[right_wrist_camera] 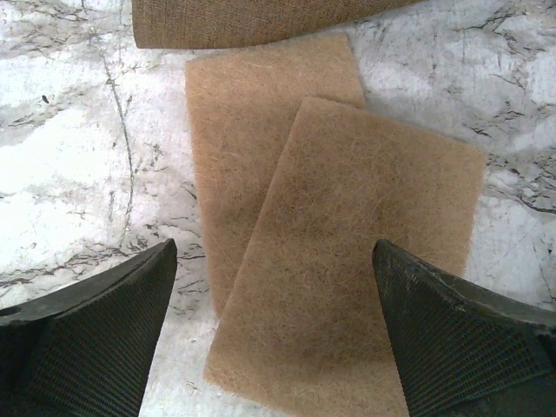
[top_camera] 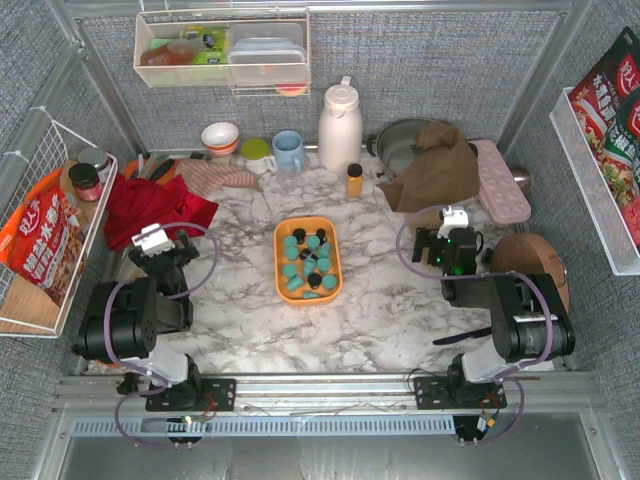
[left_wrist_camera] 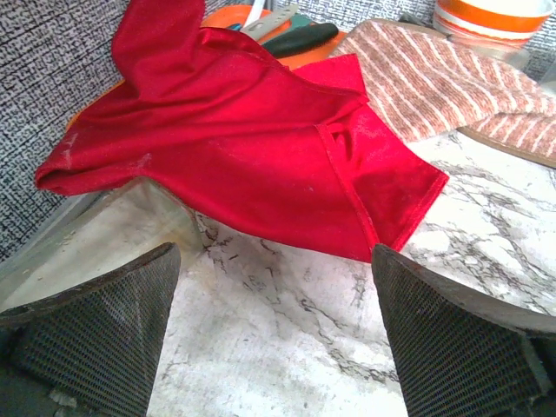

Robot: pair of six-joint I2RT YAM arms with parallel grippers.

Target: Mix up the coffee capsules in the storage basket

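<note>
The orange storage basket lies in the middle of the marble table. Teal and black coffee capsules are heaped inside it. My left gripper is at the table's left, well clear of the basket. It stands open over bare marble, pointing at a red cloth. My right gripper is right of the basket, open above two tan scouring pads, with nothing between its fingers. Neither wrist view shows the basket or the capsules.
A striped towel lies behind the red cloth. At the back stand a white thermos, a blue mug, an amber bottle and a brown cloth. A pink tray sits back right, a wire basket left.
</note>
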